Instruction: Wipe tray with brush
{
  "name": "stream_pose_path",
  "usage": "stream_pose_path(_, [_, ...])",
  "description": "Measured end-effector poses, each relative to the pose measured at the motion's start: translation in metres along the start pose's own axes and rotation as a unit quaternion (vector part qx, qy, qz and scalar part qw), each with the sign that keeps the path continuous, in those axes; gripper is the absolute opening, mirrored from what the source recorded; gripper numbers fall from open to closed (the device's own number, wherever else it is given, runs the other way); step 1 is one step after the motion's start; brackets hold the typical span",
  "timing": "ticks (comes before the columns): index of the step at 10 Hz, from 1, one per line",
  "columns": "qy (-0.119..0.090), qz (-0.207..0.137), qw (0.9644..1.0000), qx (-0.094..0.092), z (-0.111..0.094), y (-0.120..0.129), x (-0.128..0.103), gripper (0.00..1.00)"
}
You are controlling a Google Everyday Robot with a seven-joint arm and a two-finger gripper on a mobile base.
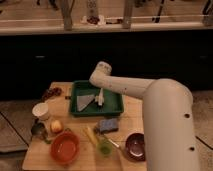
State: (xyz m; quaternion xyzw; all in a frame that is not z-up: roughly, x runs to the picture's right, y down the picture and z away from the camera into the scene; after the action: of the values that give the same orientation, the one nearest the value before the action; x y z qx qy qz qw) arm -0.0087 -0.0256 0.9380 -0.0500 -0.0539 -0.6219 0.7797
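The white robot arm reaches from the right over the light wooden surface (131, 119) and bends down over the dark green rectangular shallow plastic tray (74, 101), which lies at the rear middle of the surface. The gripper (99, 91) is above the tray, right of centre. The small pale whitish brush (101, 101) extends downward from the gripper, its lower end at or close to the tray floor; whether the gripper is closed on the brush cannot be told. A pale grey triangular sheet (85, 102) lies flat in the tray, just left of the brush. In front of the tray lies a blue-grey rectangular block (107, 125), with a yellow-green utensil (91, 135) beside it. A round orange bowl (64, 148) stands at front left and a dark maroon bowl (135, 146) at front right. A white cup (40, 110) stands near the left edge
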Motion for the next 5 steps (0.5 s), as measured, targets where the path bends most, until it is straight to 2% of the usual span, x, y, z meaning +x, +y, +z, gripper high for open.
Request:
stream_pose_path(2, [-0.008,-0.011,0.9994,0.032,-0.023,0.005,-0.014,0.05])
stream_pose_path(4, [-0.006,-0.019,0.9995,0.027,-0.034,0.025,-0.019,0.05])
stream_pose_path(5, [-0.003,-0.022,0.9997,0.011,-0.035,0.038,-0.018,0.05])
